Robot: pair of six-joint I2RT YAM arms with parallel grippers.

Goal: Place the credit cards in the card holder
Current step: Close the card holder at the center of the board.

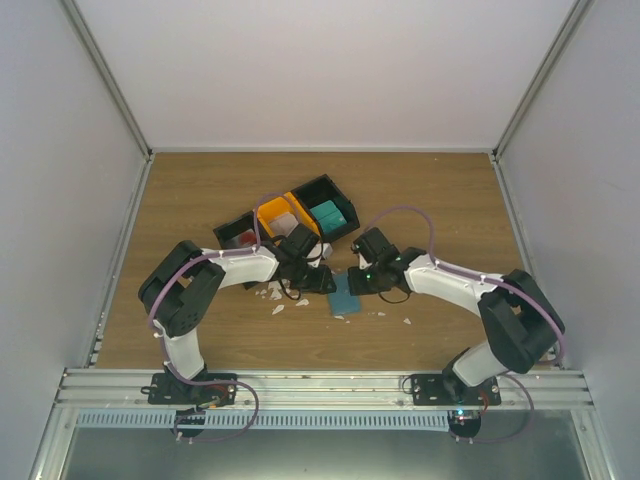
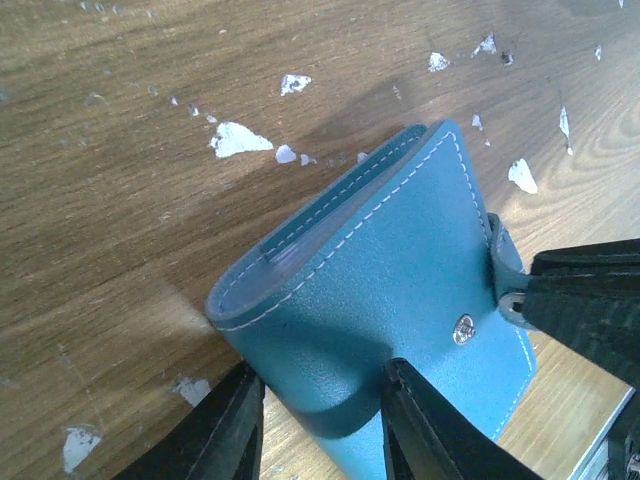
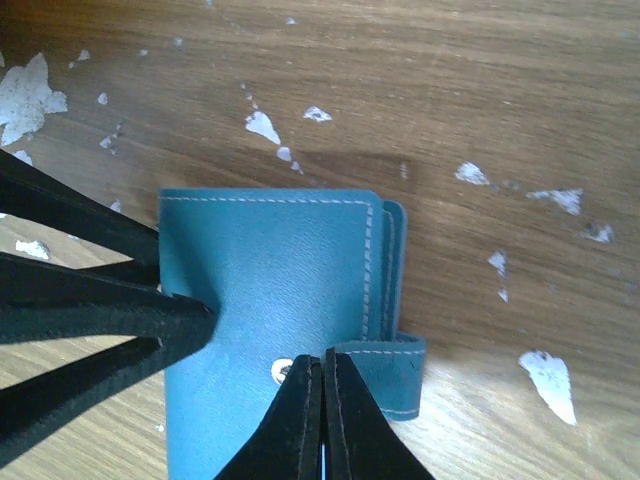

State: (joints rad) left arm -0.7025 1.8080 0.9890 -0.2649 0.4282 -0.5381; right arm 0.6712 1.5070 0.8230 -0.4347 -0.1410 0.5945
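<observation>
The blue-teal card holder (image 1: 345, 293) lies folded on the wood between both arms. My left gripper (image 2: 320, 385) straddles its rounded folded edge (image 2: 400, 270); one finger (image 2: 235, 420) presses the side, the other rests on the cover, both touching it. My right gripper (image 3: 322, 358) is shut, its tips pinching the end of the raised strap tab above the cover (image 3: 290, 270). The credit cards show only as a red-and-white patch (image 1: 243, 238) in the left black bin.
Three bins stand behind the grippers: a black one (image 1: 228, 228), a yellow one (image 1: 285, 215) and a black one holding a brighter teal stack (image 1: 328, 212). White scraps (image 1: 275, 293) dot the wood around the holder. The enclosure walls rise on both sides.
</observation>
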